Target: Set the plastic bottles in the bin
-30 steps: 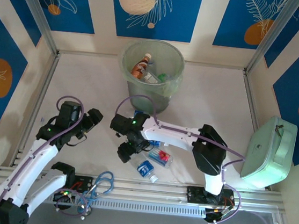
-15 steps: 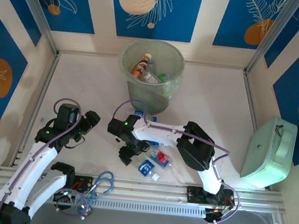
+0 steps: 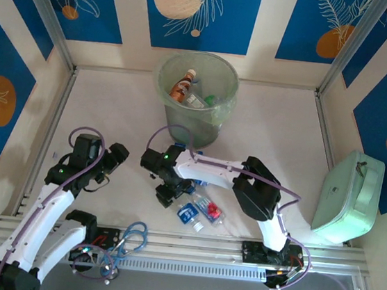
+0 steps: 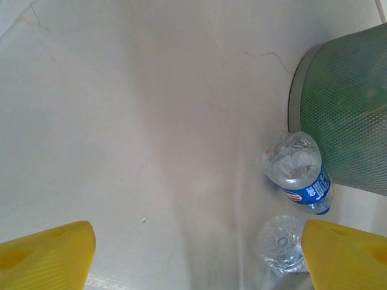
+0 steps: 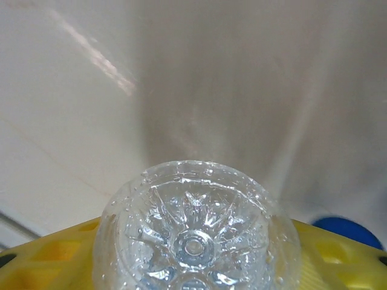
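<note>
We work on a white tabletop (image 3: 114, 108) walled by blue floral panels (image 3: 201, 13). Our right gripper (image 3: 165, 193) clasps a clear bottle (image 5: 193, 241). Two labelled bottles (image 3: 189, 216) lie just beside it, with the bin (image 3: 166, 86) beyond. Our left gripper (image 4: 199, 254) hangs wide open.

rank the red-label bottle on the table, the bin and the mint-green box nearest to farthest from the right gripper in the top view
1. red-label bottle, just right of the right gripper
2. bin, beyond it at the back
3. mint-green box, far right edge
</note>
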Controlling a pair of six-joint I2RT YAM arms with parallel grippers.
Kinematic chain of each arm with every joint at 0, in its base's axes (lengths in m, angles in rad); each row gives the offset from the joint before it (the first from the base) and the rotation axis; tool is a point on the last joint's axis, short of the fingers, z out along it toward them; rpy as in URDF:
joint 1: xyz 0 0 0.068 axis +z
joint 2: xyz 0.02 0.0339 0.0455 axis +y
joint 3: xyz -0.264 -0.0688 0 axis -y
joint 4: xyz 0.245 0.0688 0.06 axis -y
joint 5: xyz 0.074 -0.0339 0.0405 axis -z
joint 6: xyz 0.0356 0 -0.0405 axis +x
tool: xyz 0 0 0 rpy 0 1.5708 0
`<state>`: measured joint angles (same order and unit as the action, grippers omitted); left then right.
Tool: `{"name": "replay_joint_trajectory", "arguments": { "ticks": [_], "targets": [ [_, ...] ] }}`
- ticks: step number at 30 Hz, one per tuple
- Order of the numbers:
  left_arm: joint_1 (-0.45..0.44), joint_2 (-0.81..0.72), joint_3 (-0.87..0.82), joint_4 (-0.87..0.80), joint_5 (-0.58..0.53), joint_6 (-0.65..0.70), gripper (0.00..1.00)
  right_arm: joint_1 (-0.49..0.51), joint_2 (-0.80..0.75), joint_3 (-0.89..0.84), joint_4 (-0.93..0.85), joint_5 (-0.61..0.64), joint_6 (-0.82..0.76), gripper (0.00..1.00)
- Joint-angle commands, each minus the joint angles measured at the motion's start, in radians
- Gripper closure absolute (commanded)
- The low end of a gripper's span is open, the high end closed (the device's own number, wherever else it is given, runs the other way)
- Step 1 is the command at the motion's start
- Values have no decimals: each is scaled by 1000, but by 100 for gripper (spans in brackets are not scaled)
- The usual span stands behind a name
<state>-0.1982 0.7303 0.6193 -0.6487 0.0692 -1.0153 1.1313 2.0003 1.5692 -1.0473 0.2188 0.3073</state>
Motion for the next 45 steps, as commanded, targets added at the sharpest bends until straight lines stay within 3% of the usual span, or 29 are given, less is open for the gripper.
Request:
{"name": "replay_joint_trajectory", "arguments": {
  "ticks": [1, 7, 14, 19, 25, 29, 35, 39, 45],
  "targets": [
    [12, 1, 63, -17, -8, 41, 12, -14, -134, 28, 40, 8, 36, 45],
    [12, 15, 130, 41, 45, 103, 13, -65, -317, 36, 145, -16, 122, 48],
    [-26, 39, 123, 511, 415, 49, 15, -204, -591, -46, 394, -71, 320, 48],
    [-91, 61, 143, 734, 501, 2, 12, -365, -729, -92, 566, -151, 472, 47],
    [-153, 79, 128, 714, 457, 17, 13, -591, -693, -4, 634, -282, 634, 45],
    [-179, 80, 106, 651, 389, 25, 14, -680, -590, 118, 664, -319, 681, 45],
    [-179, 111, 143, 347, 176, 61, 14, -775, -379, 326, 577, -337, 745, 47],
    [-180, 142, 136, 309, 133, 44, 14, -813, -288, 390, 554, -355, 783, 47],
    [-180, 181, 116, 320, 110, 10, 10, -815, -210, 470, 478, -375, 771, 33]
  ]
}}
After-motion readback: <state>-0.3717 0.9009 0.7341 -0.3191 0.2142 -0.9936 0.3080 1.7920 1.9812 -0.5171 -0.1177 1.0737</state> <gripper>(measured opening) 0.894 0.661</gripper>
